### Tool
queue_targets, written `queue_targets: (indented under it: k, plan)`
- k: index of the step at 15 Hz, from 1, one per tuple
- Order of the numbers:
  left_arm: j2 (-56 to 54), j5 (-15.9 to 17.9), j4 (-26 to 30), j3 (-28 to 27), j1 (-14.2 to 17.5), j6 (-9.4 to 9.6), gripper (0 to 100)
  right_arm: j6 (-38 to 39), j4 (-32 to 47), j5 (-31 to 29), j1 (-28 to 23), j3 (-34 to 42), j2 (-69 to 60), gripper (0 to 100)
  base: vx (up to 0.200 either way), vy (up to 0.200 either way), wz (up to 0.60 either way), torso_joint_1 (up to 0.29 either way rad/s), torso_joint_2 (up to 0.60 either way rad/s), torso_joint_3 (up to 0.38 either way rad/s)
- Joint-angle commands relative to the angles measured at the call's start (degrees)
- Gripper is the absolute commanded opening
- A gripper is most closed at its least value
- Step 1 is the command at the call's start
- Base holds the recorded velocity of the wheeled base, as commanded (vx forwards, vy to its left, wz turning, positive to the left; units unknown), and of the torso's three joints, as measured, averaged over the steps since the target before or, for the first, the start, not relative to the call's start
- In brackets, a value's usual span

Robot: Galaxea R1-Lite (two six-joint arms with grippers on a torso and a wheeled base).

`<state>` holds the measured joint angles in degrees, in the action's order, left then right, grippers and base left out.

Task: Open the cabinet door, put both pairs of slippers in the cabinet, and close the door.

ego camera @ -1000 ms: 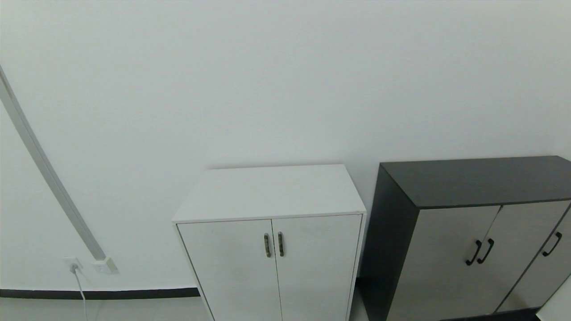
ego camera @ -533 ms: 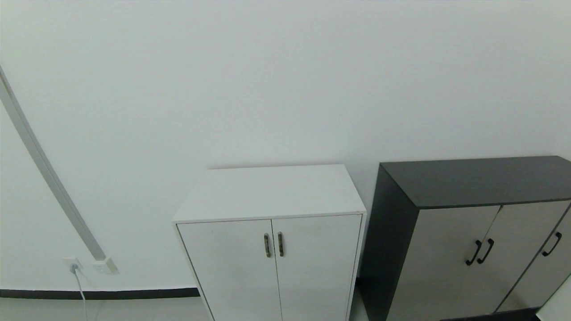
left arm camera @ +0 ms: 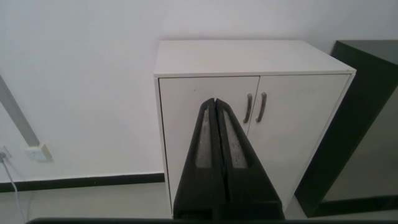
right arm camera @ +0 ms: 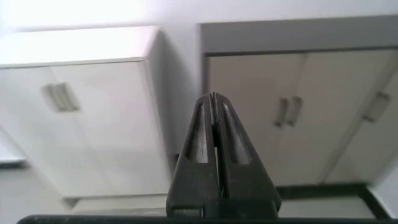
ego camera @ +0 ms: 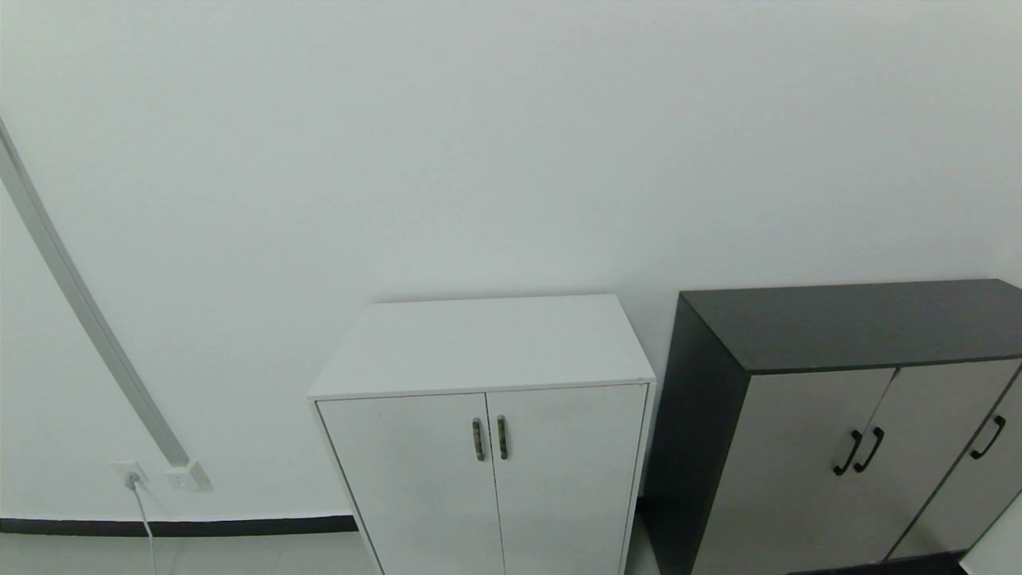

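Observation:
A white cabinet (ego camera: pixel 482 415) stands against the wall with both doors closed and two vertical metal handles (ego camera: pixel 489 438) side by side at the middle. In the left wrist view my left gripper (left arm camera: pixel 215 102) is shut and empty, held well back from the white cabinet (left arm camera: pixel 249 118), pointing at the left door near its handles (left arm camera: pixel 255 107). In the right wrist view my right gripper (right arm camera: pixel 214 97) is shut and empty, some way off, in line with the gap between the white cabinet (right arm camera: pixel 81 106) and the dark one (right arm camera: pixel 298 112).
A dark cabinet (ego camera: pixel 838 415) with grey doors and black handles stands right of the white one. A slanted cable duct (ego camera: pixel 80 303) runs down the wall to a socket (ego camera: pixel 132 473) with a plugged cord at the lower left. A black skirting strip (ego camera: pixel 176 525) lines the floor.

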<state>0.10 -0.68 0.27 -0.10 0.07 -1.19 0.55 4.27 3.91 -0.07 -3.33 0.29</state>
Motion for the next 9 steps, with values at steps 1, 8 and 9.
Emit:
queue_targets:
  k: [1,8,9]
  plan:
    - [0.0,0.0,0.0,0.0,0.0,0.05,0,1.2,0.0,-0.3,0.1,-0.1,-0.3,0,0.0,0.0,0.0,0.0,0.0,0.0]
    - [0.0,-0.1,0.0,0.0,0.0,-0.04,0,2.8,-4.5,-5.0,0.1,3.3,-0.3,0,0.0,0.0,0.0,0.0,0.0,0.0]
    - [0.0,-0.1,0.0,0.0,0.0,-0.04,0,0.7,-4.1,-2.2,0.1,3.2,-0.3,0,0.0,0.0,0.0,0.0,0.0,0.0]
